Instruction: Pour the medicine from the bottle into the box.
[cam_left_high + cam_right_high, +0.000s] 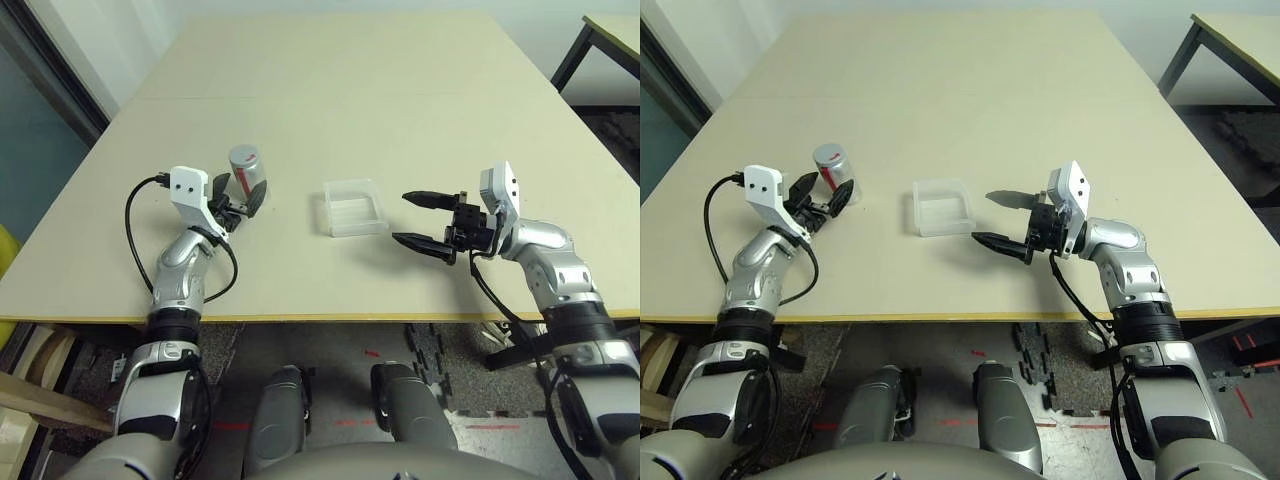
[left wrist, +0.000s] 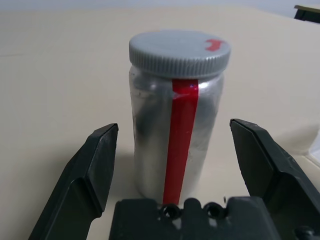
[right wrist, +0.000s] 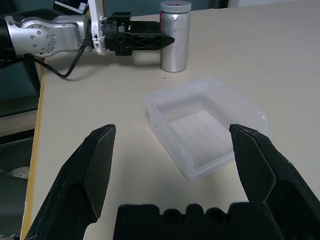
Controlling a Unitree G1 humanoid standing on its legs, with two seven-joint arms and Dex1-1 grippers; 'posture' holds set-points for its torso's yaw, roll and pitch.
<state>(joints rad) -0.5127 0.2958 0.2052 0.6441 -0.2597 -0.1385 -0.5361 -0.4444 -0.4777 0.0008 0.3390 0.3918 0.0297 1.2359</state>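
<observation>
While both of the robot's arms reach over the pale table (image 1: pixel 310 115), the bottle (image 2: pixel 172 125) stands upright between the spread fingers of the left gripper (image 2: pixel 173 122), its round grey cap (image 2: pixel 180 52) in place. A red stripe (image 2: pixel 181 140) runs down the bottle's silver side, and a small red mark (image 2: pixel 214 45) shows on top of the cap. The left claw is wide, one finger on either side of the bottle; in the left wrist view table surface shows between each fingertip and the bottle, so it is not gripped.

To the right of the bottle, well apart from it, the box (image 1: pixel 355 210) sits flat on the table. It is a shallow, clear tray with rounded corners, open at the top, and its floor is bare. The right gripper (image 1: pixel 405 219) hovers just beside the box, on the side away from the bottle, with its fingers pointing toward it. Its claw is wide too and holds nothing.

With the cap on the bottle, whatever lies inside is hidden. Beyond the table's far right side, part of another table (image 1: pixel 618 33) with a dark leg is visible.
</observation>
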